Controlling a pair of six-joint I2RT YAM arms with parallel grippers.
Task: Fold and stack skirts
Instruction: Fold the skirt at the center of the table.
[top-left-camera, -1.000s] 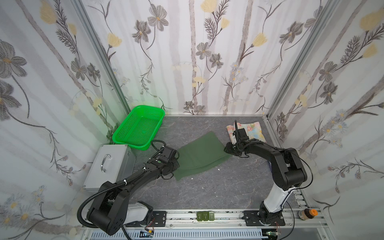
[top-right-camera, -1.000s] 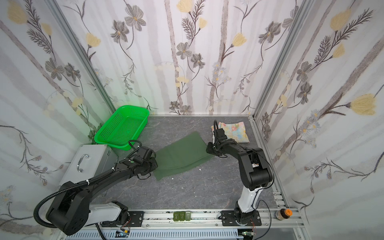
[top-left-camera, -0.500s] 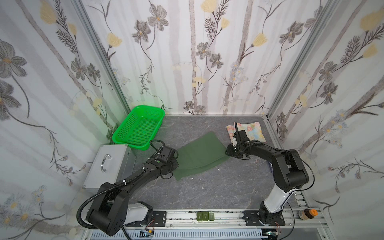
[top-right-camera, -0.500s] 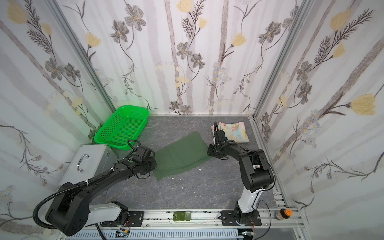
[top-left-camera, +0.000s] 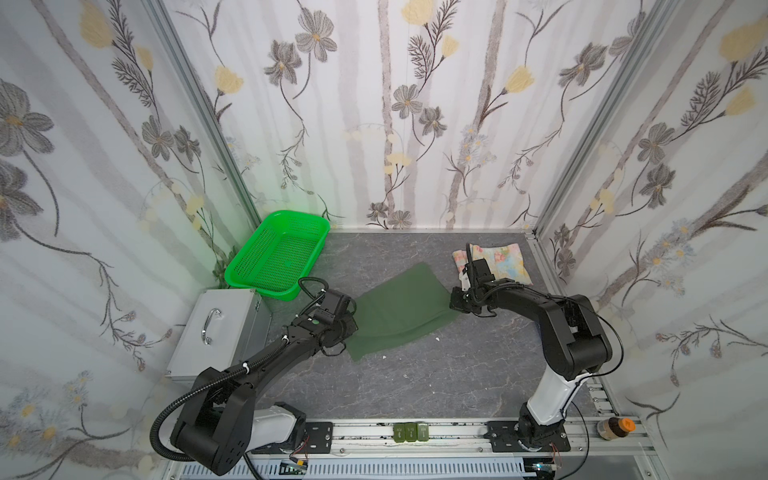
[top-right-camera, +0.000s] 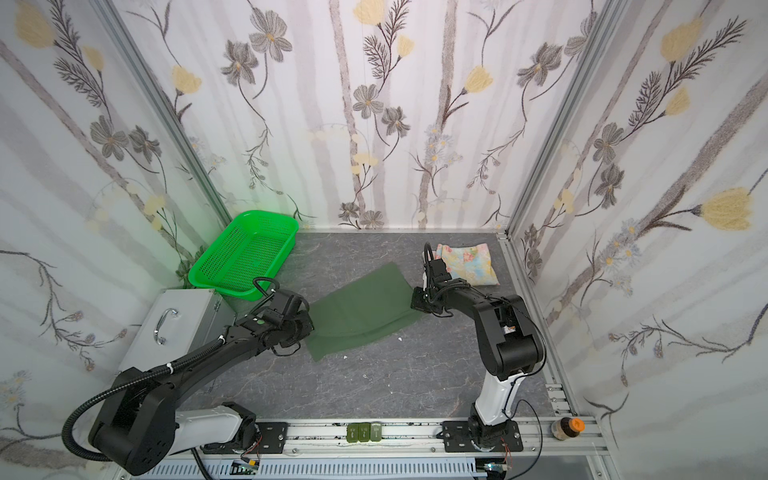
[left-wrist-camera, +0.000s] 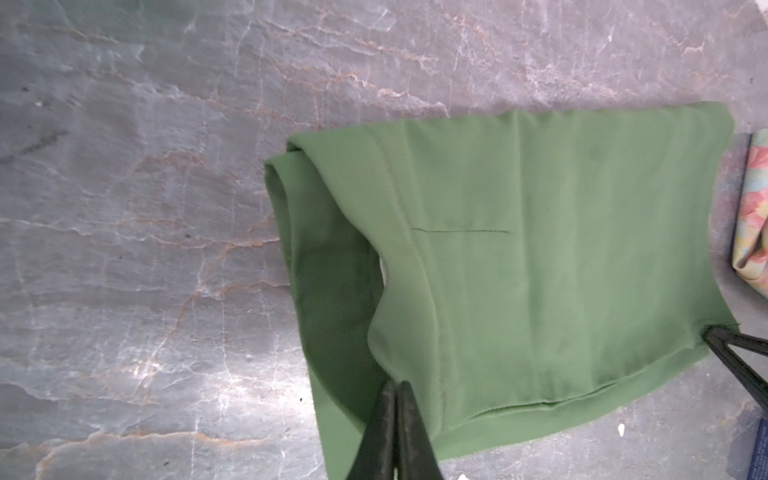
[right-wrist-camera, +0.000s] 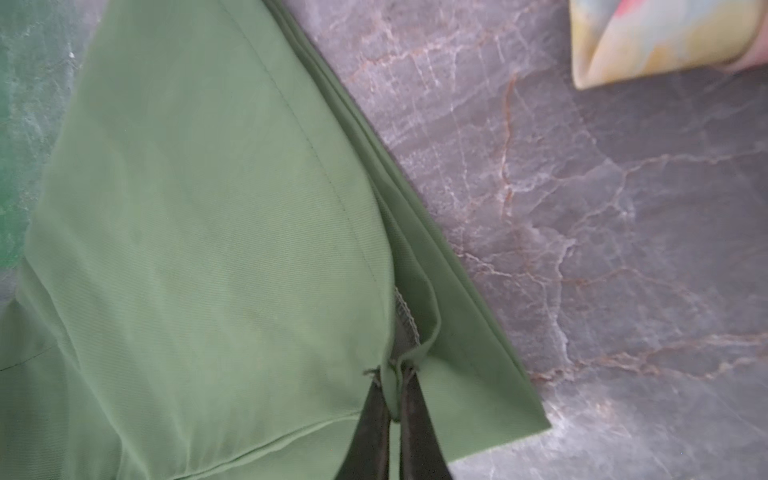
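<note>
Skirt (top-left-camera: 401, 309) (dark green, likely soft, light, limp) lies flat mid-table (top-left-camera: 415, 386), left pincer (left-wrist-camera: 397, 385) and right pincer (right-wrist-camera: 392, 380) each clamped on an opposite stitched edge, the sensible hold; floral skirt (top-left-camera: 498, 266) sits folded far right.

Green mesh basket (top-left-camera: 278, 257) sat in far left corner of marbled grey counter (top-left-camera: 415, 374). Silver metal case (top-left-camera: 216, 332) lay just beside it. Orange-capped bottle (top-left-camera: 615, 428) stood on front rail.
</note>
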